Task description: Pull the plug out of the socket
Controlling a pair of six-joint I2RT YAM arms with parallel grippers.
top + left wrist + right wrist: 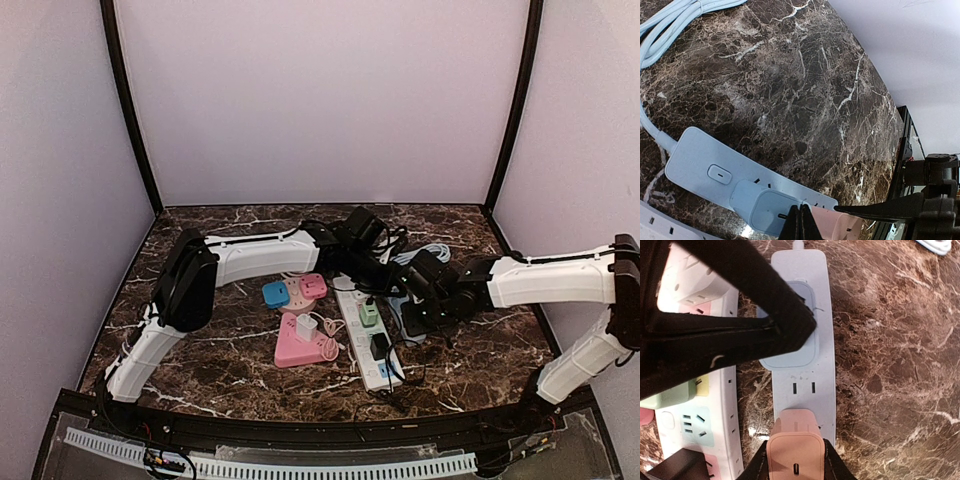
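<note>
Left gripper [800, 221] pinched, right gripper [795, 466] clamped (low)

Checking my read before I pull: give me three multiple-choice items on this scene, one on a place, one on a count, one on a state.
1. The pink plug sits on: A the white strip; B the light blue strip; C the bare table.
2. Plugs on the light blue strip: A one; B four; C two.
3. The right fingers are: A closed on the pink plug; B spread open in the air; C holding a cable.

1 B: it stands at that strip's end.
2 C: the pink one and a blue plug.
3 A: a finger sits against each of its sides.
</note>
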